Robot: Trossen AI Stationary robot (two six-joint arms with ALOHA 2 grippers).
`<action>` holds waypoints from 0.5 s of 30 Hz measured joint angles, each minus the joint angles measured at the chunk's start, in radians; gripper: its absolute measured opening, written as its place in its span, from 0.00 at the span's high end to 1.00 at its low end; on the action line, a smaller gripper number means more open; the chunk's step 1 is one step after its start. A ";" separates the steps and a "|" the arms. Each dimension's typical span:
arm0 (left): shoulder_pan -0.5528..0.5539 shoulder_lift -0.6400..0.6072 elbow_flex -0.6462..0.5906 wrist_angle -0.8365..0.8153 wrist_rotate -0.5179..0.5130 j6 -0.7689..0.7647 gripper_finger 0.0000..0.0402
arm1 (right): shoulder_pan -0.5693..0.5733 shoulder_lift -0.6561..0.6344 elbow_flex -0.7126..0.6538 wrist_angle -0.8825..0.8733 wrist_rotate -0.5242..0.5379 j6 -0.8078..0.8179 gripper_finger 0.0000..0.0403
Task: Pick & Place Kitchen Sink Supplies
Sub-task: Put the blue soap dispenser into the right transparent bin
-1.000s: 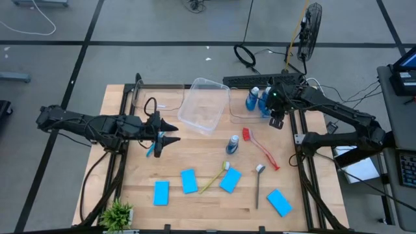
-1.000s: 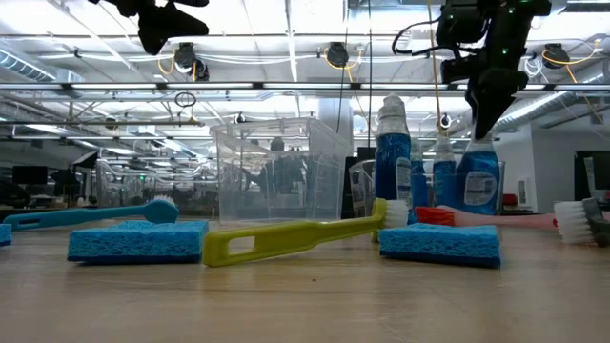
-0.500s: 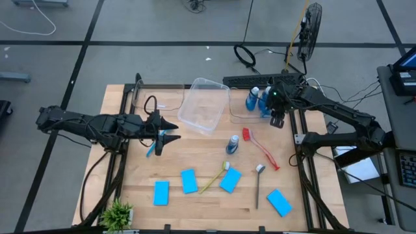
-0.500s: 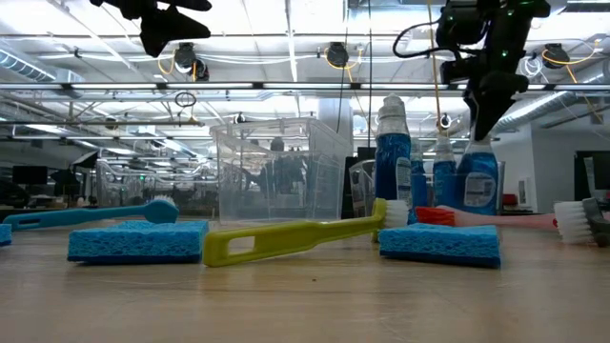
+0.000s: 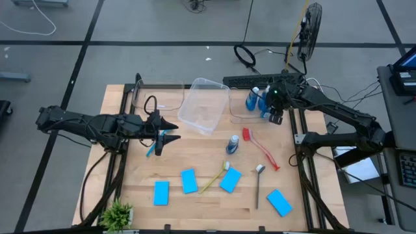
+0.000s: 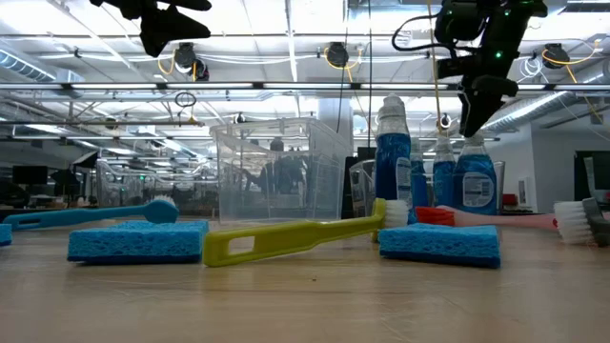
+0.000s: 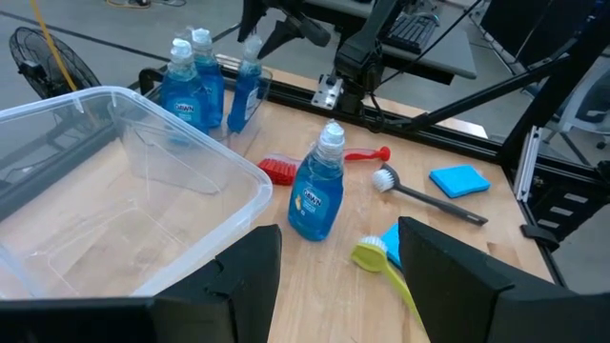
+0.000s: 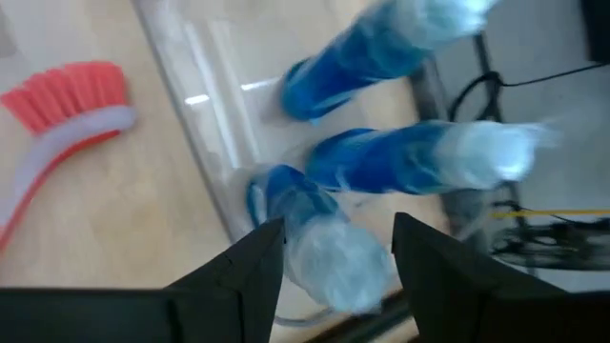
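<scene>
Landmark: the lone bottle [image 5: 233,144] of blue liquid standing upright mid-table. Nearest the front edge of the table [image 5: 214,207], on the plant [image 5: 117,212] side of the bottle, two blue sponges [image 5: 161,192] [image 5: 189,181] lie flat with bare wood between them and the front edge. A third sponge [image 5: 230,181] lies just in front of the bottle, touching the head end of the yellow brush [image 5: 213,179]; the fourth sponge [image 5: 279,202] sits well off toward the right front corner. The grey brush [image 5: 258,185] lies between the third and fourth sponges, the red brush [image 5: 260,147] just right of the bottle. Left of the bottle, across open wood, the left gripper [image 5: 170,134] hangs above the table with its fingers apart and holding nothing; the blue brush [image 5: 151,149] lies under it. Behind the bottle an empty clear tub [image 5: 204,104] sits tilted. Farther back right, at the rear edge, a second clear tub [image 5: 242,114] holds three bottles [image 5: 255,98]. The right gripper [image 5: 275,117] hovers just above them, fingers spread either side of one bottle cap [image 8: 334,257], not touching it.
</scene>
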 joint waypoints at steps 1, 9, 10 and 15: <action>0.000 0.000 0.000 0.000 0.000 -0.001 0.47 | 0.000 -0.001 0.007 -0.001 0.016 0.000 0.54; 0.000 0.000 0.000 0.000 0.001 -0.009 0.47 | 0.002 -0.041 0.095 -0.001 0.056 0.006 0.54; 0.000 0.000 0.000 0.000 0.001 -0.017 0.47 | 0.002 -0.047 0.107 -0.001 0.056 0.012 0.54; 0.000 0.000 0.000 0.010 0.001 -0.024 0.47 | 0.003 -0.093 0.176 0.000 0.048 0.083 0.55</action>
